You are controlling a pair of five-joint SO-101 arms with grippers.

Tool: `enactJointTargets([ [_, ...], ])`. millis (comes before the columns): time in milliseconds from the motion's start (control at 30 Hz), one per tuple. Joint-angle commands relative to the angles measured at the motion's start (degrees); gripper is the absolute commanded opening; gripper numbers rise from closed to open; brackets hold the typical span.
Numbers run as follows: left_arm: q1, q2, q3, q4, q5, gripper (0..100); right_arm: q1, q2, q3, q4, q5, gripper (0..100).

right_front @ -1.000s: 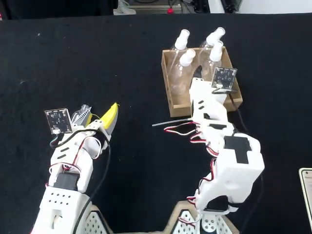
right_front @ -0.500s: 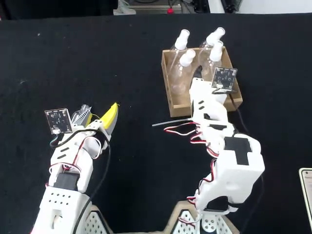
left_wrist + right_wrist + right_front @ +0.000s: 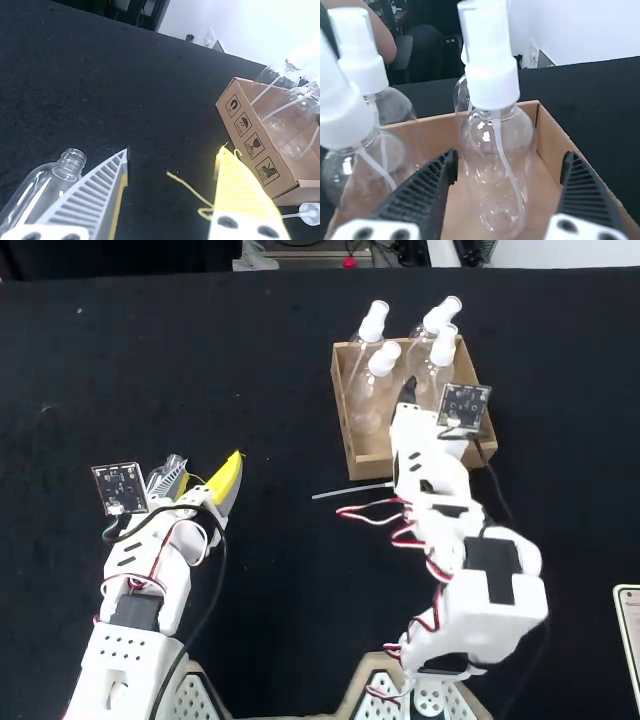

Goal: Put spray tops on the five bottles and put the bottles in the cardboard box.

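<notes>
**High view to wrist views: the last bottle is lying at the left gripper, its top nearer the right**

High view: four capped bottles [image 3: 383,360] are standing in the cardboard box [image 3: 360,455]. The right gripper [image 3: 412,390] is hanging over the box among them. The left gripper [image 3: 205,472] is sitting well apart from the box, low over the table [image 3: 250,360]. A loose spray top's thin tube [image 3: 345,492] is lying just in front of the box, beside the right arm.

Left wrist view: the left gripper's fingers are standing spread and are grasping nothing. The uncapped bottle [image 3: 42,182] is lying on its side just outside the grey finger [image 3: 102,187], not between the two. Its long axis is running roughly along that finger, with the open neck pointing away from the arm. The spray top [image 3: 306,212] is lying past the yellow finger, near the box corner.

Right wrist view: the right gripper's black fingers are spread wide on either side of one capped bottle [image 3: 495,165], which is standing in the box, and neither is touching it.

Judging from this, the left arm is the nearer one for the bottle and the right for the top.
</notes>
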Motion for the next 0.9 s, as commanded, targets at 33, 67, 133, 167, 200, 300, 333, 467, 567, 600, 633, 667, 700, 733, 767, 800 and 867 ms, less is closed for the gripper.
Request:
enactJointTargets([
  [33,0.75,-0.7,1.27,-1.23,-0.53,27,-0.88,-5.05,1.01,-0.97,0.09,30.6],
  [67,0.75,-0.7,1.27,-1.23,-0.53,27,-0.79,-5.05,1.1,-0.7,0.09,30.6],
  [133,0.75,-0.7,1.27,-1.23,-0.53,27,-0.79,-5.49,2.07,-0.7,0.18,30.6],
  [167,0.75,-0.7,1.27,-1.23,-0.53,27,-0.79,-5.67,2.68,-0.97,0.35,30.6],
  [200,0.75,-0.7,1.27,-1.23,-0.53,27,-0.79,-6.2,3.38,-0.97,0.44,30.5],
  [300,0.75,-0.7,1.27,-1.23,-0.53,27,-0.79,-9.71,5.93,-0.97,0.44,30.3],
  [333,0.75,-0.7,1.27,-1.23,-0.53,27,-0.79,-11.21,7.25,-0.79,0.44,30.3],
  [467,0.75,-0.7,1.27,-1.23,-0.53,27,-0.88,-18.86,13.41,-0.62,0.18,30.2],
  [567,0.75,-0.7,1.27,-1.23,-0.53,27,-0.79,-25.1,18.07,-0.53,0.09,30.2],
  [600,0.66,-0.7,1.27,-1.23,-0.53,27,-0.79,-27.21,19.74,-0.53,0.09,30.2],
  [633,0.57,-0.7,1.27,-1.23,-0.53,27,-0.79,-29.23,21.14,-0.53,0.09,30.1],
  [667,0.48,-0.7,1.27,-1.23,-0.53,27,-0.79,-31.25,22.55,-0.44,0.09,30.1],
  [700,0.48,-0.79,1.27,-1.23,-0.53,27,-0.79,-33.27,23.87,-0.35,0.09,30.1],
  [733,0.57,-0.79,1.27,-1.23,-0.53,27,-0.79,-35.3,25.01,0.18,0.09,30.1],
  [767,0.66,-0.79,1.27,-1.23,-0.53,27,-0.79,-37.32,25.8,1.58,0.09,30.1],
  [800,0.66,-0.79,1.27,-1.23,-0.53,27,-0.79,-39.52,26.24,3.78,0.09,30.1],
  [867,0.66,-0.79,1.27,-1.23,-0.53,27,-0.79,-44.44,26.51,10.55,0.09,30.1],
])
